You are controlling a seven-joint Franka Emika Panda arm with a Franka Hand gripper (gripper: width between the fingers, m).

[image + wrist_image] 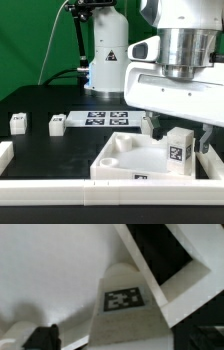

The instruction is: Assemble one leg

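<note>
A leg point(178, 152), a small white block with a square tag on its face, stands upright in the near corner of the large white tray-like piece point(122, 160), at the exterior view's right. My gripper point(177, 135) hangs right over it, with one dark finger on each side. In the wrist view the leg point(122, 299) runs up the middle between the fingertips point(45, 336), and a gap shows beside it. My gripper point(122, 339) is open around the leg. Two more legs point(18, 122) point(56, 123) lie loose on the black table at the exterior view's left.
The marker board point(105, 118) lies flat behind the tray-like piece. A low white wall point(60, 186) runs along the table's front edge, with another stub point(5, 152) at the left. The arm's white base point(105, 60) stands at the back.
</note>
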